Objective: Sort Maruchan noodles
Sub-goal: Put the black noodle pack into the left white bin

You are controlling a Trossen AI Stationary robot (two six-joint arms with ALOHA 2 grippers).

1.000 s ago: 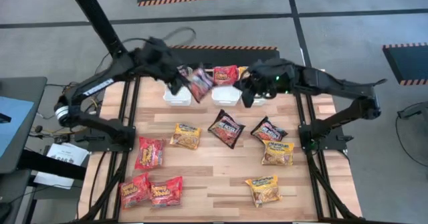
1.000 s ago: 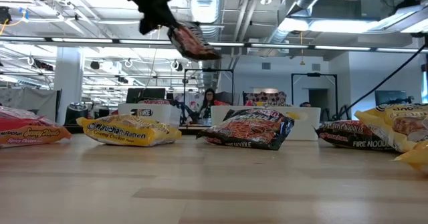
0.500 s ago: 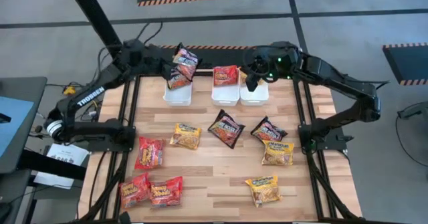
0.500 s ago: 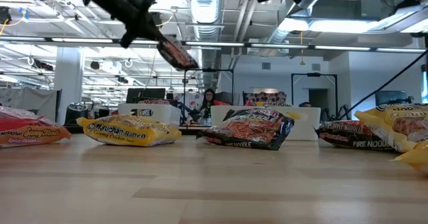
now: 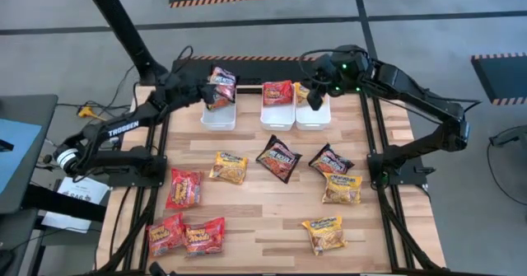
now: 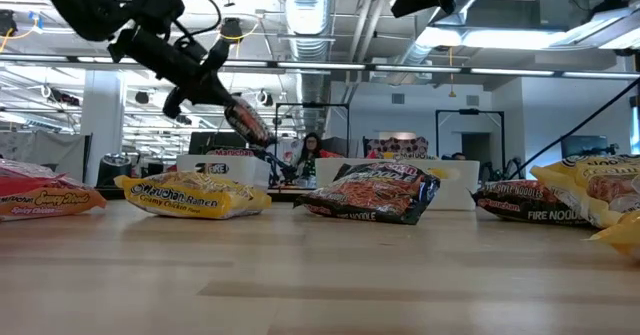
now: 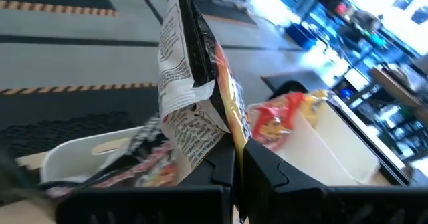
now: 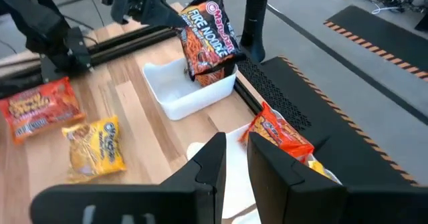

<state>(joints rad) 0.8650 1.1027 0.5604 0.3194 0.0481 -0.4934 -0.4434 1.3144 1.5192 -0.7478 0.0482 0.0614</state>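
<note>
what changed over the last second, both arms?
The left gripper, jaws still shut on the dark fire noodle packet, swung it left and lower to hang over the left white bin. The right gripper pulled back slightly above the right-hand bin, holding nothing. The packets on the table and the red packet in the middle bin stayed put.
</note>
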